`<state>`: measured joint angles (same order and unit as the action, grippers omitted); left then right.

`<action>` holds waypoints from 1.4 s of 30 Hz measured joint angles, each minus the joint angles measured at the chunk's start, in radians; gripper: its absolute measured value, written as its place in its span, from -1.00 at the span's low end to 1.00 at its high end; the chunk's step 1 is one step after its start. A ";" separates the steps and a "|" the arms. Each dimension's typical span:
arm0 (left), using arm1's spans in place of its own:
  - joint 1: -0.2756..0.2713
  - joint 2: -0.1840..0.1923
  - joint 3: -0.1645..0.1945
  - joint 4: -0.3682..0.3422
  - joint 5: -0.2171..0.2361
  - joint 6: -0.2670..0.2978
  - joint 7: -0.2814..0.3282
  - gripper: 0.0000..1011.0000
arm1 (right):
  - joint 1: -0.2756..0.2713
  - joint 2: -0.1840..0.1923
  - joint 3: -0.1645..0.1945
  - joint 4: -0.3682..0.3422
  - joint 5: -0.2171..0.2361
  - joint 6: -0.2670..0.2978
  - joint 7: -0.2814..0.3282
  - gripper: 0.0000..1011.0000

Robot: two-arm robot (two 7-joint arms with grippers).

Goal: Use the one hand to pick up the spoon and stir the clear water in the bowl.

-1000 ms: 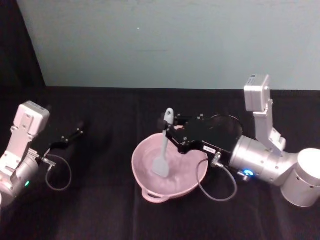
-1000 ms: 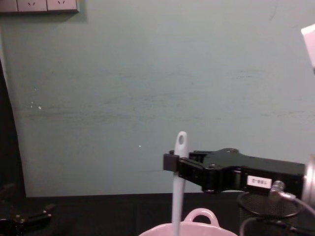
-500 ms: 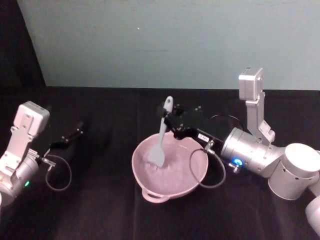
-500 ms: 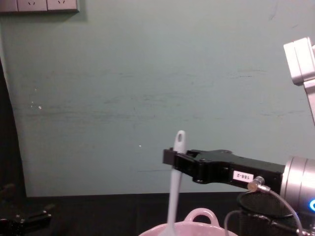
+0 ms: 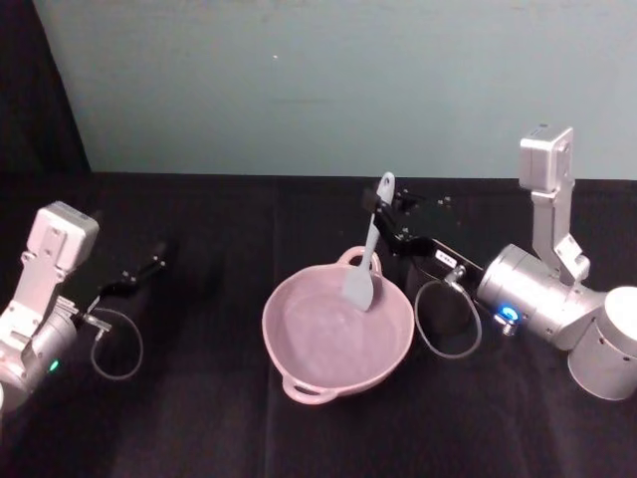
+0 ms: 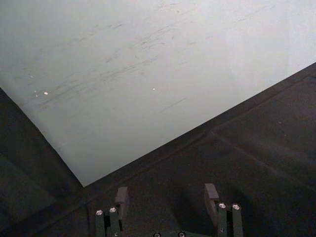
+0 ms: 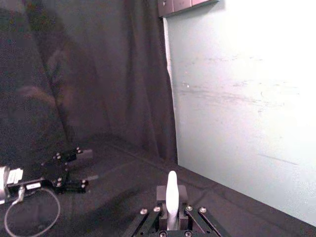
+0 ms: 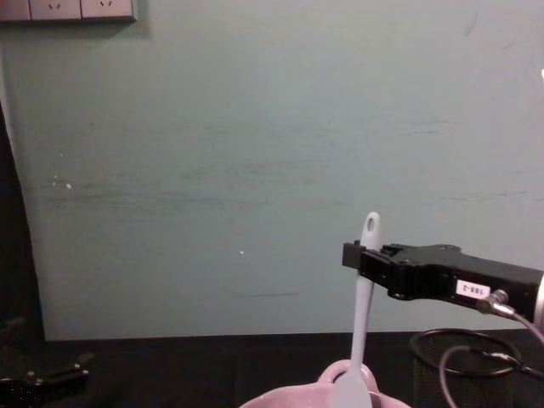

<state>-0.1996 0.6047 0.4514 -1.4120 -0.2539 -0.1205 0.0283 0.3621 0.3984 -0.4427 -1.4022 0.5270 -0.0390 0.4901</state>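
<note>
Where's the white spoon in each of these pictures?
Head: spoon centre, tilted, head at the bowl's far side.
Chest: lower right, nearly upright.
Right wrist: bottom centre, handle tip.
Left wrist: left gripper, open, facing the wall.
Landmark: right gripper clamping the handle.

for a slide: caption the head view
Right gripper holds the spoon paddle-down over the pink bowl; left gripper parked open at left.
</note>
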 joint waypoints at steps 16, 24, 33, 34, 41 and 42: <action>0.000 0.000 0.000 0.000 0.000 0.000 0.000 0.99 | -0.059 0.026 -0.038 -0.120 -0.023 0.024 0.061 -0.77; 0.000 0.000 0.000 0.000 0.000 0.000 0.000 0.99 | -0.039 -0.019 -0.057 -0.082 0.020 0.025 0.080 -0.77; 0.000 0.000 0.000 0.000 0.000 0.000 0.000 0.99 | 0.007 -0.065 -0.055 0.021 0.050 0.020 0.068 -0.77; 0.000 0.000 0.000 0.000 0.000 0.000 0.000 0.99 | 0.008 -0.066 -0.052 0.027 0.050 0.018 0.063 -0.77; 0.000 0.000 0.000 0.000 0.000 0.000 0.000 0.99 | 0.005 -0.052 -0.019 0.042 0.039 0.001 0.023 -0.77; 0.000 0.000 0.000 0.000 0.000 0.000 0.000 0.99 | 0.002 -0.046 -0.009 0.039 0.036 -0.003 0.016 -0.77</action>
<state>-0.1996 0.6047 0.4513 -1.4120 -0.2539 -0.1205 0.0283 0.3636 0.3523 -0.4518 -1.3631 0.5627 -0.0418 0.5059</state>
